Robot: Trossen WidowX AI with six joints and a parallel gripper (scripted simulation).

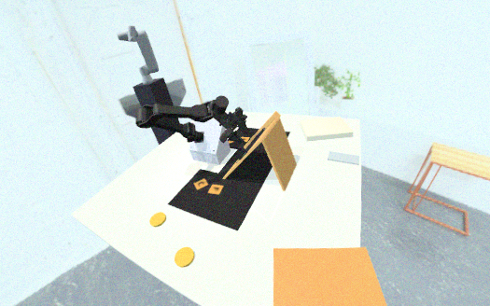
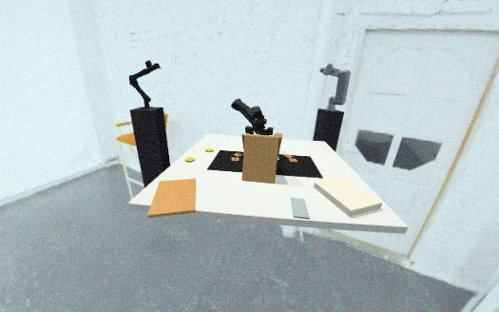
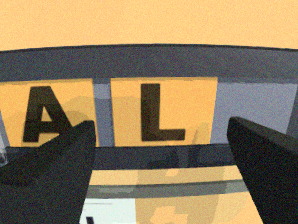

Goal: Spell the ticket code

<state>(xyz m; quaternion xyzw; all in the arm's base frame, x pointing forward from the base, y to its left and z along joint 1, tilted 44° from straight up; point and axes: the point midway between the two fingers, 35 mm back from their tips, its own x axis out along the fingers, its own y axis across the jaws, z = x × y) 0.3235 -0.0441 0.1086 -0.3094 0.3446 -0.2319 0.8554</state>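
1. The end effector point(image 1: 238, 135) point(image 2: 259, 131) point(image 3: 162, 128) is hovering in front of the board point(image 1: 279, 154) point(image 2: 259, 159) point(image 3: 150, 22), its fingers standing spread and pinching nothing.
2. Tile A point(image 3: 47, 115) and tile L point(image 3: 162, 112) are sitting upright in the rail point(image 3: 61, 61), A on the left, L on the right in the wrist view. A narrow gap is showing between them; bare track is showing right of L.
3. The step in hand is probably letting go of L, or setting up another push towards A. If the gap is needing to close, the fingers should be moving along the rail, pressing low and square on L's right edge, without tilting it.
4. The left finger is overlapping A's lower right corner in the view; whether it is touching is not telling from here. Backing straight out before any sideways travel should be keeping A from being dragged.
5. Black capitals "A" and "L" are reading clearly on orange. Below, a white ticket point(image 3: 112, 207) is showing only a dark fragment, so its code is staying unreadable.
6. Two loose tiles, tile one point(image 1: 201, 184) and tile two point(image 1: 216, 189), are lying on the dark mat point(image 1: 225, 210) point(image 2: 305, 166), their letters being too small to read. No brand is showing.
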